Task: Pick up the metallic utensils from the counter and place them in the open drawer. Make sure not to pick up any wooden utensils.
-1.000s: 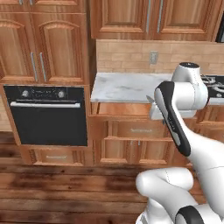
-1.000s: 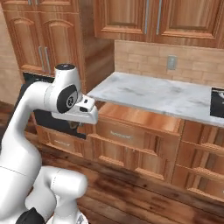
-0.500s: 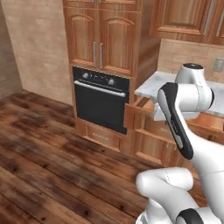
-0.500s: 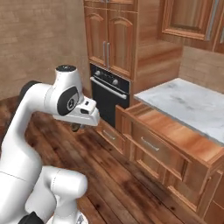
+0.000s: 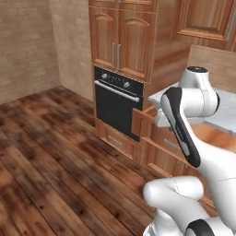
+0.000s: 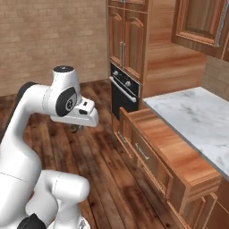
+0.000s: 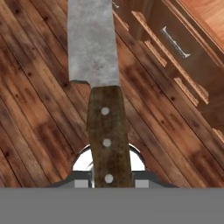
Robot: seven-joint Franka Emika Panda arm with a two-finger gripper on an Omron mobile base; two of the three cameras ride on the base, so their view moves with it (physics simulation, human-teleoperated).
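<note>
The fingers [image 7: 109,177] are clamped on the dark handle of the knife [image 7: 98,87], blade pointing away from the hand, above the wood floor [image 7: 35,109]. The drawer [image 6: 172,154] stands open beside the marble worktop [image 6: 197,118], right of the black oven [image 5: 117,108].

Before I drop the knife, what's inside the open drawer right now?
The open drawer shows a bare light-brown wooden bottom, no utensils on the part visible. Its far end under the counter is covered. The knife is in the gripper.
</note>
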